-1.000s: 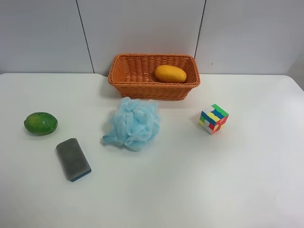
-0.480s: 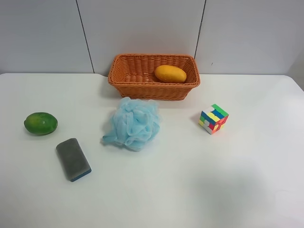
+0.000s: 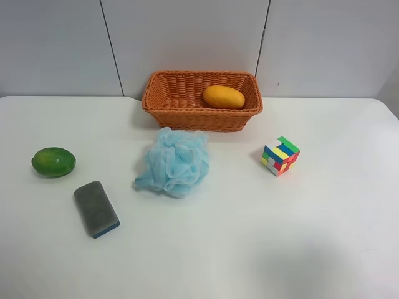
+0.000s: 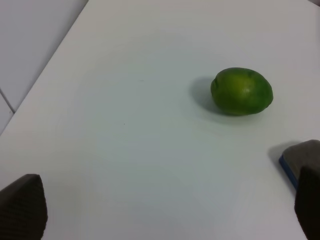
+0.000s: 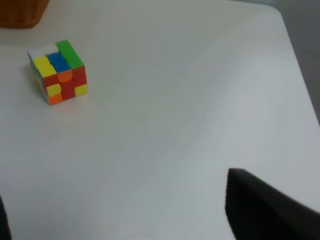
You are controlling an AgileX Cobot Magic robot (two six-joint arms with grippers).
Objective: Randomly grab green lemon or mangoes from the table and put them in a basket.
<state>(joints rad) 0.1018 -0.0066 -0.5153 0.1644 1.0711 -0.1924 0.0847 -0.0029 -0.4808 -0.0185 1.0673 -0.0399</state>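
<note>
On the white table, the green lemon lies ahead of the left hand, whose fingers are spread wide with nothing in them, while the mango sits inside the basket.

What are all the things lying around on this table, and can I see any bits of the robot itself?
basket: one, orange-brown wicker, at the far edge of the table by the wall.
mango: one, orange-yellow, inside the basket.
green lemon: one, dark green, on the table at the exterior high view's left.
sponge: one, grey with a blue base, close to the lemon, apart from it.
bath pouf: one, light blue, in front of the basket.
puzzle cube: one, multicoloured, at that view's right.
table: one, white.
left gripper: dark fingertips wide apart, empty.
right gripper: only one dark fingertip shows clearly.
</note>
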